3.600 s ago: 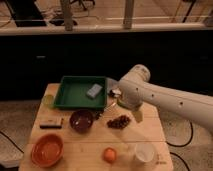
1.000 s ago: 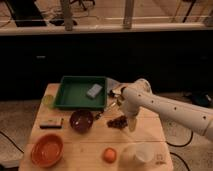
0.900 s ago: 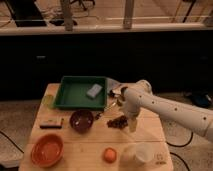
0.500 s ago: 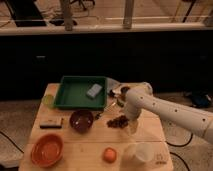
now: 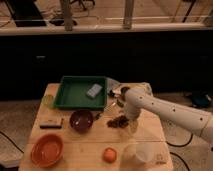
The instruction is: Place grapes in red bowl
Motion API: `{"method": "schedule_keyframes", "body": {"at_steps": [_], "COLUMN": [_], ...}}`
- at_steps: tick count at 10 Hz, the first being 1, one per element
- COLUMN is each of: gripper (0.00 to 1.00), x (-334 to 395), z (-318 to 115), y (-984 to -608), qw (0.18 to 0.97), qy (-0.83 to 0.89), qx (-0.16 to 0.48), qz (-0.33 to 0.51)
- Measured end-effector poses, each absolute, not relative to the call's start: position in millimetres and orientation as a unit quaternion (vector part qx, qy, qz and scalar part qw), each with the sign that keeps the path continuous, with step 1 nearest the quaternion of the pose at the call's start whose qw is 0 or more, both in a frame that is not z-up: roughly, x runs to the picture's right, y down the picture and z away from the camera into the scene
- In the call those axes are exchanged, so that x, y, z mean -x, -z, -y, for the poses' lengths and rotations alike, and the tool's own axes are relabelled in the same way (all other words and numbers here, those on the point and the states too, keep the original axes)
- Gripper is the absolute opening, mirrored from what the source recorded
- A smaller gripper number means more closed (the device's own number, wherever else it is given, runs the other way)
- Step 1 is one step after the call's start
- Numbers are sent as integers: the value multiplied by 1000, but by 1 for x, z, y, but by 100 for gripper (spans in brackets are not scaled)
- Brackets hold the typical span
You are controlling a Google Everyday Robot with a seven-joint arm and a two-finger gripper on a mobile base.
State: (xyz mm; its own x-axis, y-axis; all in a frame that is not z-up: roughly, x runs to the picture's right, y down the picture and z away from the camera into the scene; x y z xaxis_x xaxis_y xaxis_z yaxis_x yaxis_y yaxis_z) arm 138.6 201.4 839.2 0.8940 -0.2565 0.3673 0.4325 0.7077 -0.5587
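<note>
The grapes (image 5: pixel 117 121), a small dark reddish-brown bunch, lie on the wooden table (image 5: pixel 90 142) right of centre. My gripper (image 5: pixel 127 119) hangs from the white arm directly at the right side of the bunch, low over the table. The red bowl (image 5: pixel 47 149), orange-red and with nothing in it, sits at the front left corner, well away from the gripper.
A dark maroon bowl (image 5: pixel 81 120) stands just left of the grapes. Behind it is a green tray (image 5: pixel 75 95) holding a grey-blue sponge (image 5: pixel 93 90). An orange fruit (image 5: pixel 108 154) and a pale cup (image 5: pixel 142 154) sit at the front. A small brown bar (image 5: pixel 51 123) lies at the left.
The arm has come down from above the table until the gripper is at the grapes. Over the last second it only shifted slightly; the grapes stay in place.
</note>
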Motion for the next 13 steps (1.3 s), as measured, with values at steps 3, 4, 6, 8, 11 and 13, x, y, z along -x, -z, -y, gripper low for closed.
{"method": "schedule_keyframes", "body": {"at_steps": [3, 4, 6, 8, 11, 13], "gripper": [80, 80, 80, 80, 80, 80], "x": [-140, -140, -141, -142, -144, -145], "z": [-202, -202, -203, -203, -202, -202], "y": [-843, -844, -846, -848, -849, -850], "qw": [912, 912, 911, 910, 909, 908], "qy": [195, 196, 200, 203, 205, 206], "qx": [333, 333, 333, 332, 330, 329], "qz": [137, 138, 141, 144, 151, 156]}}
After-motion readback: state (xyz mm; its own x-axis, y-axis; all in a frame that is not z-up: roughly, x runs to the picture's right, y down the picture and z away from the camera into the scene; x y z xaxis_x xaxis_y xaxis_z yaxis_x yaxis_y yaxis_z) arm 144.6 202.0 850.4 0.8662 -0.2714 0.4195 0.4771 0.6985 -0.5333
